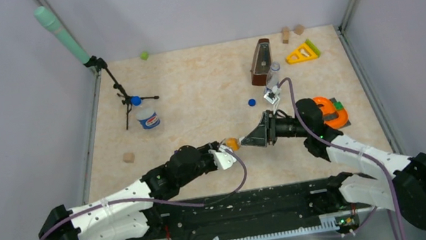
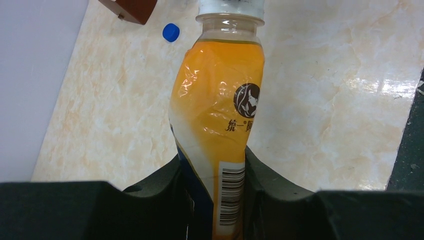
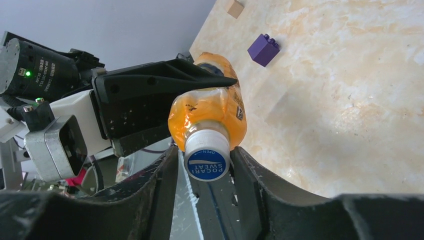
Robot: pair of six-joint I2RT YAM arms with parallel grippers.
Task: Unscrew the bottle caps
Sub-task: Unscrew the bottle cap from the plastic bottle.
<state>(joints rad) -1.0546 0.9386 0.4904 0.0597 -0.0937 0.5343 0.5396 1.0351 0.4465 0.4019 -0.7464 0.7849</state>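
– Gripping the orange bottle (image 2: 220,100) low on its dented body, the left gripper (image 2: 212,162) holds it sideways over the middle of the table (image 1: 193,91). How will it handle?
– Likely light and soft; the thin wall buckles and may twist. The ribbed pale cap (image 3: 206,159) is the stiff part to take.
– And the right gripper (image 1: 247,142)?
– Its jaws closely bracket that cap; whether they pinch it, I cannot tell.
– Obstacles?
– Nothing near: the loose blue cap (image 1: 252,102) and purple cube (image 3: 263,49) lie well apart.
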